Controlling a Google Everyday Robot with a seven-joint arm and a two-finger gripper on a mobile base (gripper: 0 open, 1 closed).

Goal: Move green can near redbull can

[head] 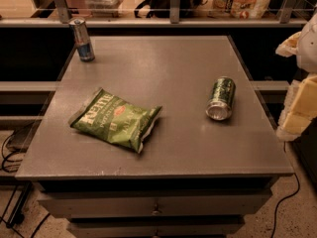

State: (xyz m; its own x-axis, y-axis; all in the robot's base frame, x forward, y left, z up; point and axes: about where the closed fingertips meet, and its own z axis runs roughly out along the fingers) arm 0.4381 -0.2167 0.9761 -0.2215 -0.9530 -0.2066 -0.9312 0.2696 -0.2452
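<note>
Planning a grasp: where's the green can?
The green can lies on its side, camera view's right, between chip bag and end effector beyond the table's edge.

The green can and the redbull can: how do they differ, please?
The green can lies on its side at the right; the redbull can stands upright far left. The green can is wider, the redbull can slimmer. Both show a silver end. The gripper is beyond the table's right edge.

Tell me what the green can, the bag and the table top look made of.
Green can: metal, likely aluminium; shiny silver end, printed glossy wall. Bag: thin plastic film, crinkled, glints. Table: grey, matte, faintly speckled; laminate or painted, can't tell. Gripper: at the right edge, off the table, pale plastic-looking shell.
</note>
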